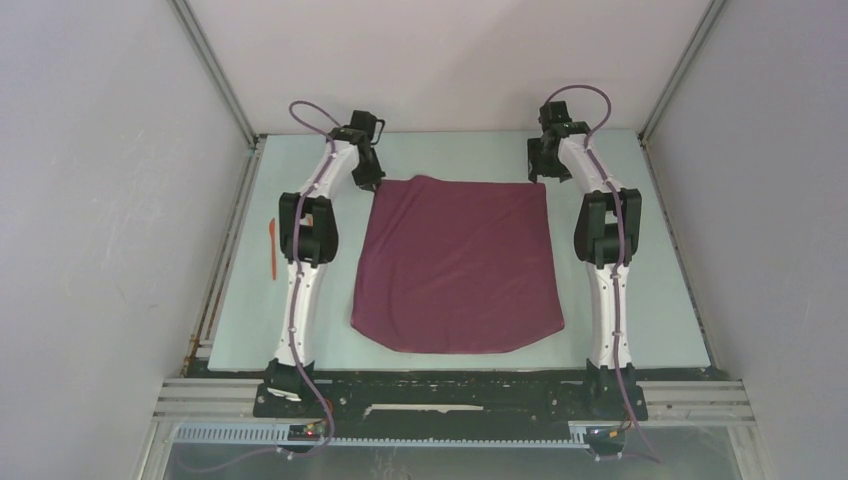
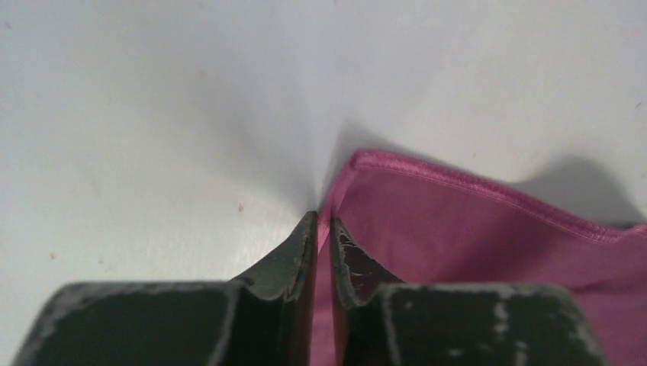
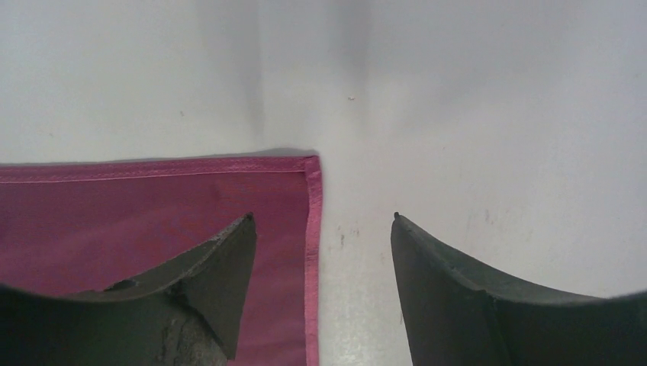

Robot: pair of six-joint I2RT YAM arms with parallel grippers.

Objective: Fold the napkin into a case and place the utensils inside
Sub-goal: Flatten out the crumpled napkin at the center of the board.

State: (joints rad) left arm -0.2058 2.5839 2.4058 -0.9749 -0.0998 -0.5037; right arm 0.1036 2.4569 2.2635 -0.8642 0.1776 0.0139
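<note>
you're at the start: the napkin (image 1: pixel 455 265) lies flat mid-table (image 1: pixel 660 290), with no fold made. your left gripper (image 2: pixel 322 229) is pinched tight on its far left corner. your right gripper (image 3: pixel 320 221) gapes wide astride the far right corner, holding nothing. one orange utensil (image 1: pixel 274 248) waits at the left edge.

We found a pale grey-green table (image 1: pixel 650 250) carrying the napkin (image 1: pixel 455 270), spread out as a square. Its far left corner was raised off the surface, pinched in the left gripper (image 2: pixel 322 225). Its far right corner lay flat just ahead of the right gripper (image 3: pixel 320 217), whose fingers were spread. One orange utensil (image 1: pixel 274 247) lay well left of the left gripper, apart from the cloth.
</note>
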